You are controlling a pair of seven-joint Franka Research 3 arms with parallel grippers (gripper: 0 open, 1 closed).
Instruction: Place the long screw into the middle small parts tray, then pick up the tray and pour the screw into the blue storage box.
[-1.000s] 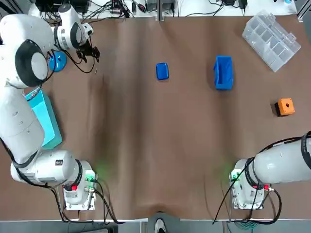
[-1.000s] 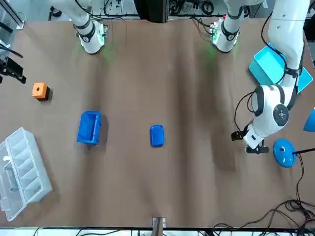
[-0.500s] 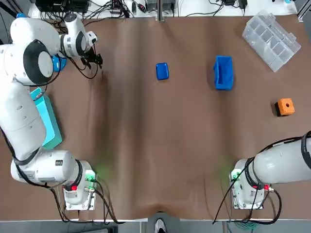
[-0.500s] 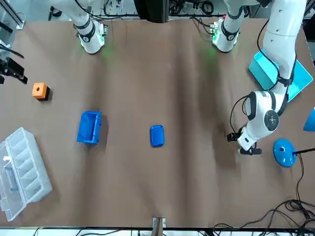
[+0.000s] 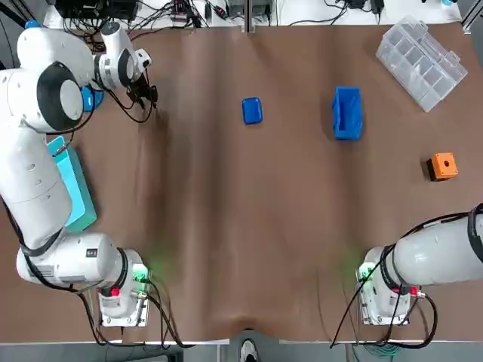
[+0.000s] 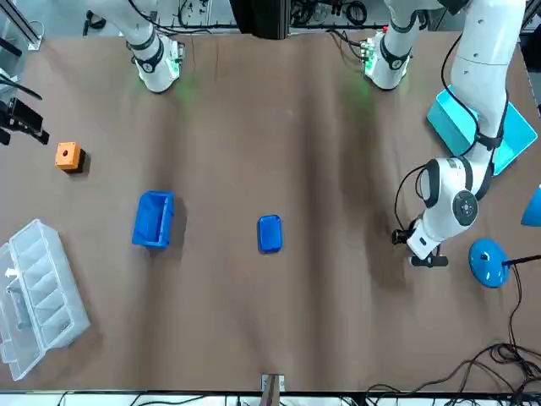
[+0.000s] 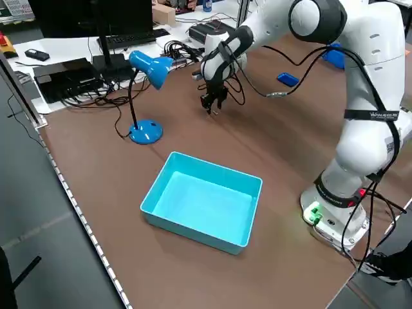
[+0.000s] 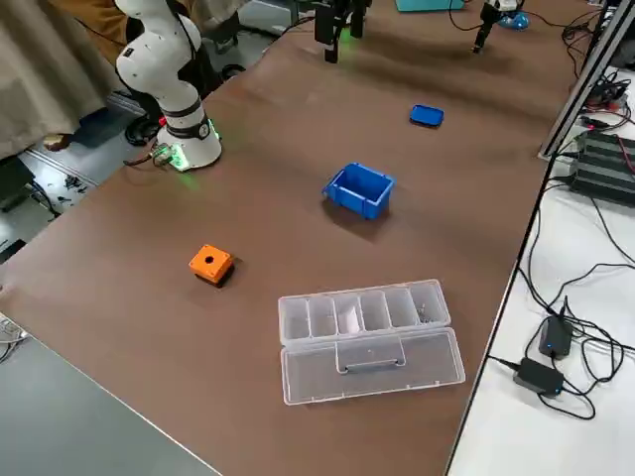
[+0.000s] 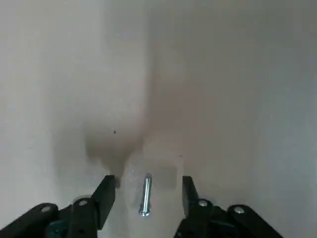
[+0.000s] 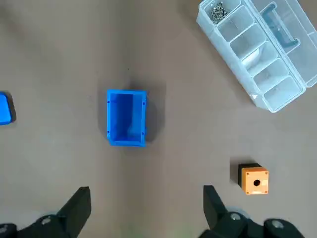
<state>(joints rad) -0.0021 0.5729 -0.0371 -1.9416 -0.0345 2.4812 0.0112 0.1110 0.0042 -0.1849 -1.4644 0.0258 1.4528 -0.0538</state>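
Observation:
A long silver screw (image 9: 145, 195) lies flat on the brown table, between the spread fingers of my left gripper (image 9: 147, 191). That gripper (image 5: 149, 96) is open and hangs low over the table's far left part, close to the lamp. The small blue parts tray (image 5: 252, 110) sits at the far middle, to the right of it. The blue storage box (image 5: 347, 112) stands further right. My right gripper (image 10: 146, 198) is open and empty, held high above the table's right side with the storage box (image 10: 126, 117) below it.
A teal bin (image 5: 69, 187) lies at the left edge and a blue desk lamp (image 5: 89, 95) stands just left of the left gripper. A clear compartment organiser (image 5: 421, 62) is at the far right corner. An orange block (image 5: 443, 166) sits at the right edge.
My left gripper has moved a little rightward and down toward the table, coming over the screw. The right arm, tray and box have not moved.

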